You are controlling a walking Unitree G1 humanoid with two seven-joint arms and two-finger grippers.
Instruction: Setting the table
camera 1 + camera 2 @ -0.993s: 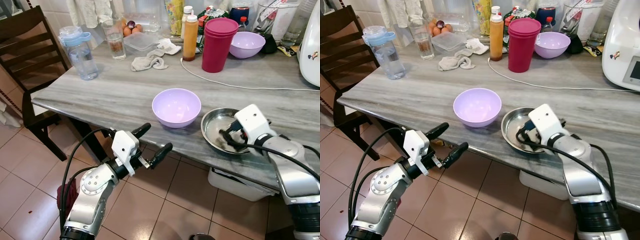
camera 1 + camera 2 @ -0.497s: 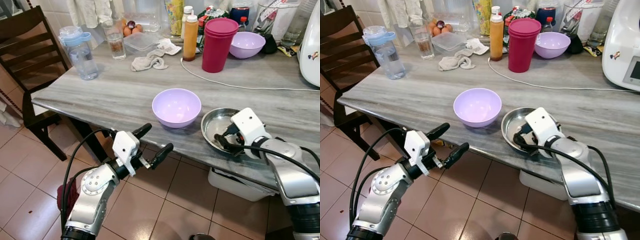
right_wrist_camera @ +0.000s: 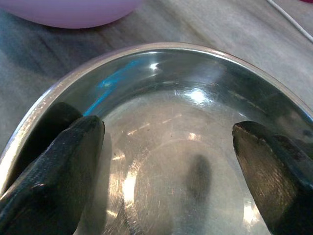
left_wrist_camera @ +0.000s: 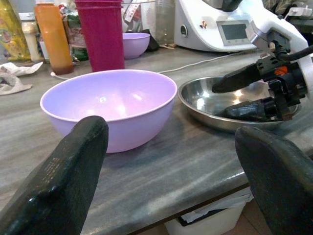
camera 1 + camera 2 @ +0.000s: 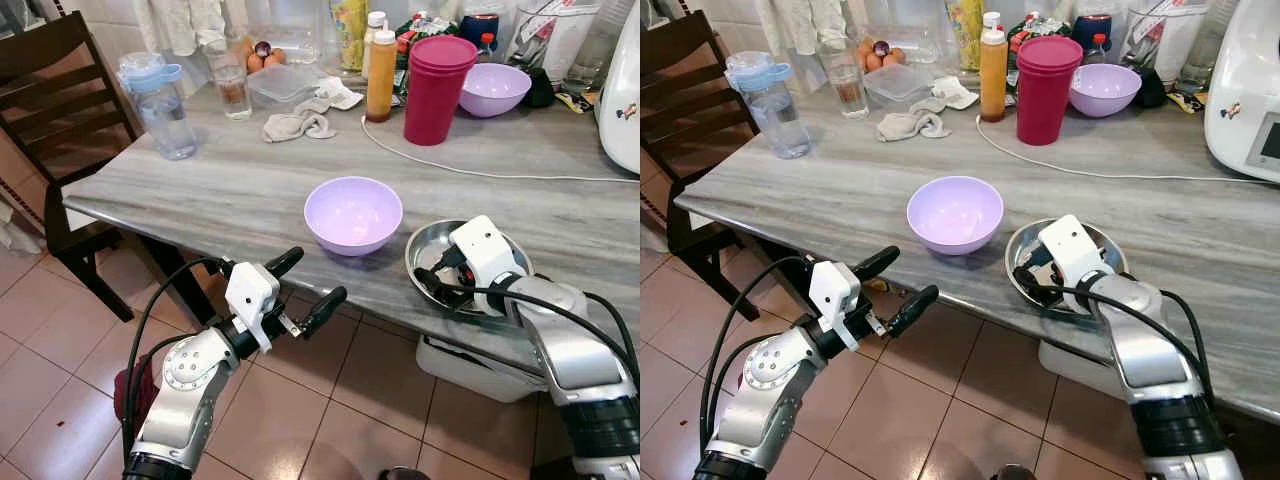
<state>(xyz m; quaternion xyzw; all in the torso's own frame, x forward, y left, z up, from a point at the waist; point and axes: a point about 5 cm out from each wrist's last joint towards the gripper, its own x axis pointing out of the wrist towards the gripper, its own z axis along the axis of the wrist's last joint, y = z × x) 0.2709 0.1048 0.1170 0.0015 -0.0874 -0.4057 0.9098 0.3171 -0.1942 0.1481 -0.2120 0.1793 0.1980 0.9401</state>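
Observation:
A light purple bowl (image 5: 352, 213) stands empty near the front edge of the grey table (image 5: 200, 190). Just right of it sits a shallow steel bowl (image 5: 425, 250). My right gripper (image 5: 432, 277) reaches into the steel bowl from the front; its fingers (image 3: 54, 171) are spread open over the shiny bottom (image 3: 186, 127), holding nothing. My left gripper (image 5: 320, 272) hovers in front of the table edge, open, pointing at the purple bowl (image 4: 110, 105). The left wrist view also catches the right gripper (image 4: 219, 102) inside the steel bowl (image 4: 205, 100).
At the back stand a pink tumbler stack (image 5: 437, 88), a second purple bowl (image 5: 493, 88), an orange bottle (image 5: 380, 75), a water bottle (image 5: 160, 105) and a cloth (image 5: 298, 124). A white cable (image 5: 470, 172) crosses the table. A dark chair (image 5: 50, 100) stands left, a white appliance (image 5: 625, 90) right.
My right gripper has slid to the left inside the steel bowl, toward its near-left rim. The left arm has stayed put.

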